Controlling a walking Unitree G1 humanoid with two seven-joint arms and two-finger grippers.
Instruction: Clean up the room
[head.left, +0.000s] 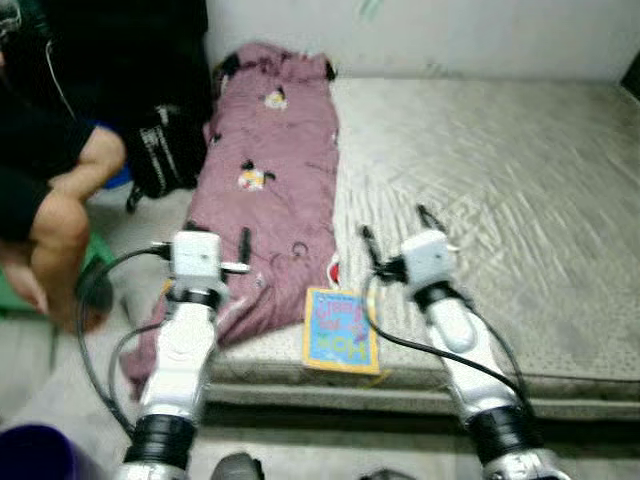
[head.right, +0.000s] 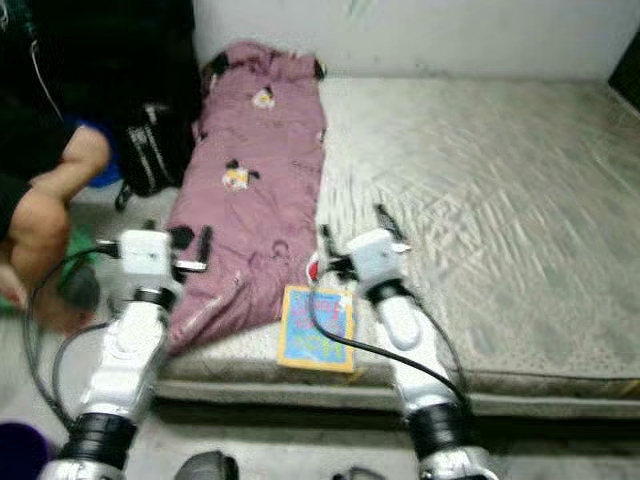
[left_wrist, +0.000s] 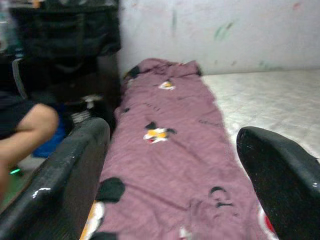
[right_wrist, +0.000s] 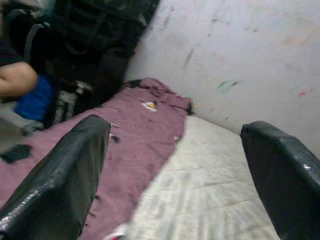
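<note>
On the mattress (head.left: 520, 200), along its left edge, a mauve blanket (head.left: 270, 180) with cartoon prints lies lengthwise, far end at the wall (head.left: 450, 30), near end drooping over the mattress edge toward the floor. Colourful book (head.left: 340, 330) with yellow border sits at the near mattress edge, just right of the blanket's lower end, partly overhanging. Small red item beside the book's top edge, too blurred to ID.

Left gripper (head.left: 200, 238) hovers over the blanket's near end, 2 fingers (left_wrist: 65, 180) spread apart, nothing between them. Right gripper (head.left: 395, 235) hovers over the mattress just beyond the book, fingers (right_wrist: 60, 185) also spread, holding nothing.

Left of the mattress: black bag (head.left: 160, 150) on the floor against dark luggage, and a person's bent leg (head.left: 60, 200) at the frame edge. Head views are motion-blurred.
</note>
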